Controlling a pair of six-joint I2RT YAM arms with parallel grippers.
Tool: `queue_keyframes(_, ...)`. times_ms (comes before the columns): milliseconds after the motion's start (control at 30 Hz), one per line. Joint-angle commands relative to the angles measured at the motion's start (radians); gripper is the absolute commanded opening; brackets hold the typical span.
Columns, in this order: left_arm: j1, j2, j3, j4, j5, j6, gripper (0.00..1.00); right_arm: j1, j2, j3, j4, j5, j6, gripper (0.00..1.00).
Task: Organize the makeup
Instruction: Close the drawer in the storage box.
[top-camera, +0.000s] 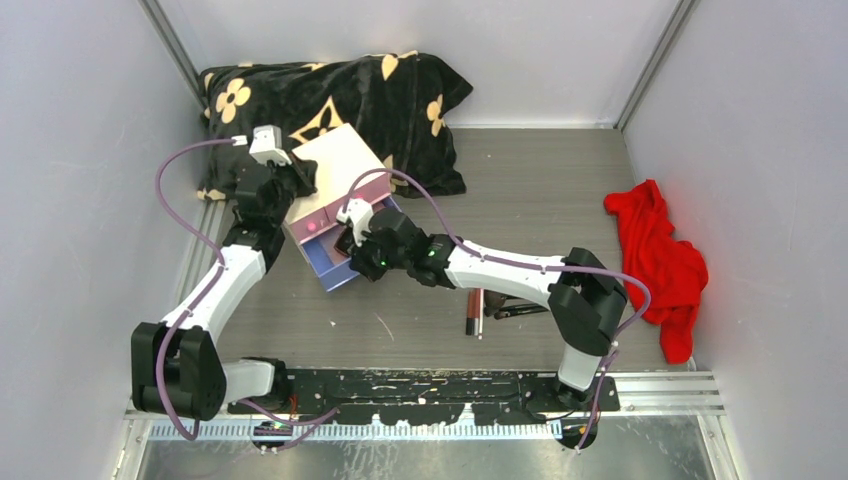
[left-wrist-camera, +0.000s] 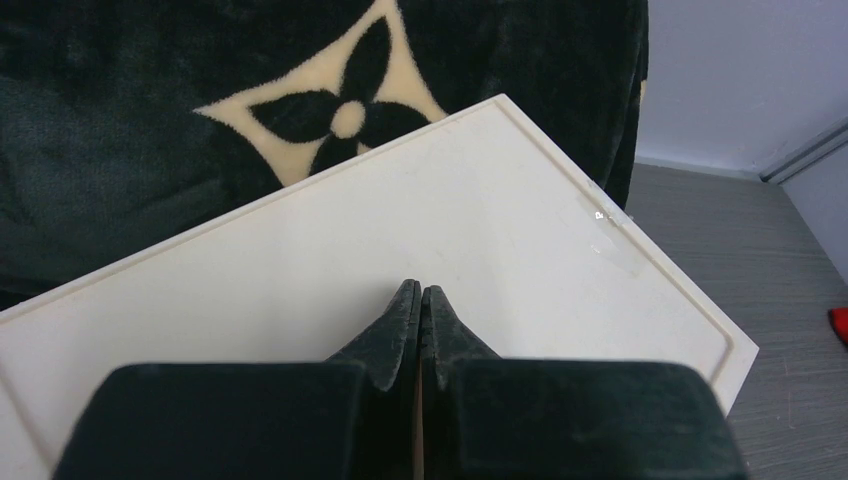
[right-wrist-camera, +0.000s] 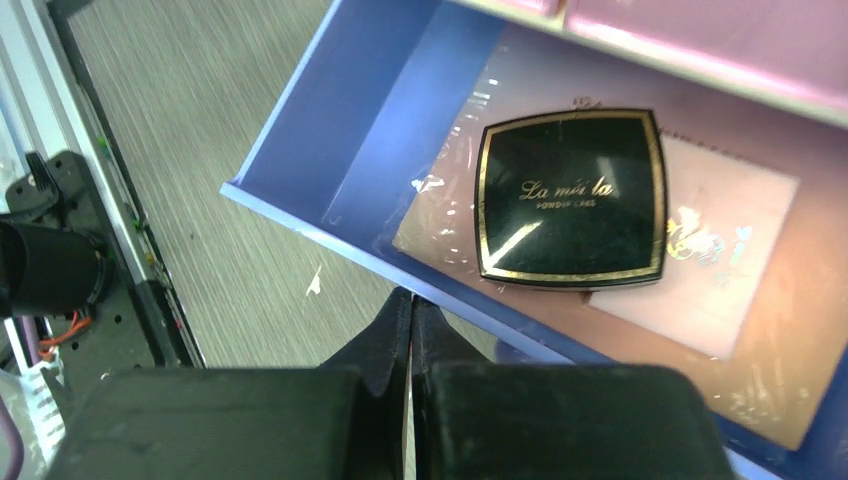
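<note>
The white chest (top-camera: 340, 165) stands against a black flowered cushion, its blue drawer (right-wrist-camera: 340, 130) pulled out. Inside the drawer a black compact (right-wrist-camera: 570, 195) with gold trim lies on a flat iridescent pink palette (right-wrist-camera: 730, 310). My right gripper (right-wrist-camera: 411, 300) is shut and empty, its tips at the drawer's front edge. My left gripper (left-wrist-camera: 420, 290) is shut with nothing in it, its tips resting on the chest's white top (left-wrist-camera: 300, 250). On the table in the top view lie a slim reddish tube (top-camera: 470, 312) and black brushes (top-camera: 520, 310), beside the right arm.
A black cushion with cream flowers (top-camera: 340, 95) lies behind the chest at the back left. A red cloth (top-camera: 660, 262) lies crumpled at the right wall. Walls close in on the left, back and right.
</note>
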Motion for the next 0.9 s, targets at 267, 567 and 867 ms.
queue_keyframes(267, 0.015, 0.046, -0.105, -0.278, -0.027, 0.006, 0.00, -0.023, 0.056, 0.134, 0.170, 0.095, -0.043, 0.01)
queue_keyframes(567, 0.019, 0.045, -0.116, -0.272, -0.026, 0.004, 0.00, -0.059, 0.144, 0.163, 0.178, 0.124, -0.036, 0.01)
queue_keyframes(867, 0.025, 0.046, -0.120, -0.276, -0.020, 0.008, 0.00, -0.106, 0.087, 0.121, 0.183, 0.115, -0.036, 0.01)
